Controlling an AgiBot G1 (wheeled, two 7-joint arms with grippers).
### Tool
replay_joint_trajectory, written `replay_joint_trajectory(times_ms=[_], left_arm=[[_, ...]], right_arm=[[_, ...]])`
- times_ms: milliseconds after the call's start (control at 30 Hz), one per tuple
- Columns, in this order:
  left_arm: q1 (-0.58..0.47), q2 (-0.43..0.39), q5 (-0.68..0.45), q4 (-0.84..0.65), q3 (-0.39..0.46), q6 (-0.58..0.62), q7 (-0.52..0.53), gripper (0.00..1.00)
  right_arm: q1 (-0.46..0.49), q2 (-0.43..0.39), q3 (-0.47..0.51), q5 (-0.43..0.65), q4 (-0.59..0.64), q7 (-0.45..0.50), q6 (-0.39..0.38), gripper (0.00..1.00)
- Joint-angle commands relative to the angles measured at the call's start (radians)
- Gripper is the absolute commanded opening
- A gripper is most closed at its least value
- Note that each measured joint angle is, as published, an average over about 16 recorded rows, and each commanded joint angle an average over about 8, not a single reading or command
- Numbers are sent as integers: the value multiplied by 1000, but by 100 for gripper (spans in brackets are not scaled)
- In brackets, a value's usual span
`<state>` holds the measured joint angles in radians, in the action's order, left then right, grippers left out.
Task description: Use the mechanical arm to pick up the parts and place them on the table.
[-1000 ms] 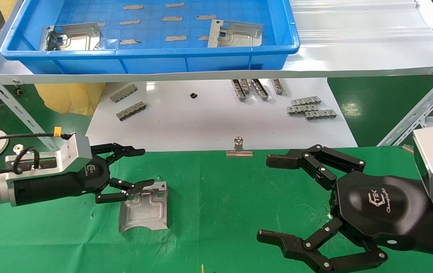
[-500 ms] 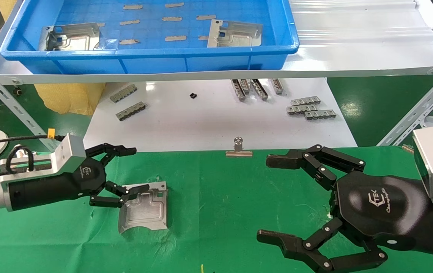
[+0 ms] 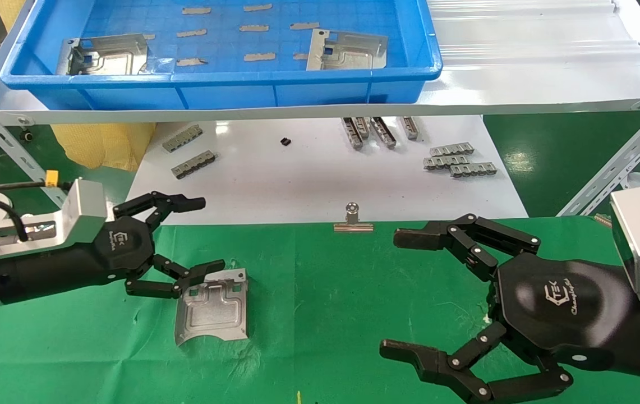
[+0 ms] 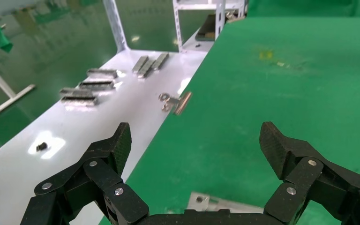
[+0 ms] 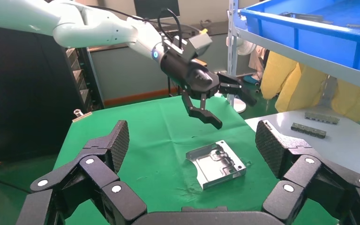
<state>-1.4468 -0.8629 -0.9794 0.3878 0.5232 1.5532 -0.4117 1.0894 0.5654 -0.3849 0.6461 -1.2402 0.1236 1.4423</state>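
A silver stamped part (image 3: pixel 213 307) lies flat on the green table (image 3: pixel 325 292); it also shows in the right wrist view (image 5: pixel 217 163) and as a corner in the left wrist view (image 4: pixel 206 202). My left gripper (image 3: pixel 199 235) is open and empty, raised just above and left of that part, clear of it. Two more parts (image 3: pixel 107 53) (image 3: pixel 348 49) lie in the blue tray (image 3: pixel 224 90) on the shelf. My right gripper (image 3: pixel 401 294) is open and empty, high over the table at the right.
A white board (image 3: pixel 308 174) behind the cloth carries grey ribbed bars (image 3: pixel 457 160) and a small black piece (image 3: pixel 285 141). A silver binder clip (image 3: pixel 353 220) sits at the cloth's far edge. Slanted metal shelf struts (image 3: pixel 617 163) stand at both sides.
My left gripper has drawn back to the left and lifted off the part, open wider. The part stays on the cloth. The right arm has not moved.
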Motion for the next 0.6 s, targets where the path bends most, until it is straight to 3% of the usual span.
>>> replay_joint_trajectory(times_ms=[33, 600], left_arm=[[19, 13, 12, 45, -12, -3, 30, 100], [178, 120, 119, 428, -116, -27, 286, 100]], right_arm=[[0, 0, 0, 0, 0, 0, 0, 100], [0, 0, 0, 0, 0, 0, 0, 100]])
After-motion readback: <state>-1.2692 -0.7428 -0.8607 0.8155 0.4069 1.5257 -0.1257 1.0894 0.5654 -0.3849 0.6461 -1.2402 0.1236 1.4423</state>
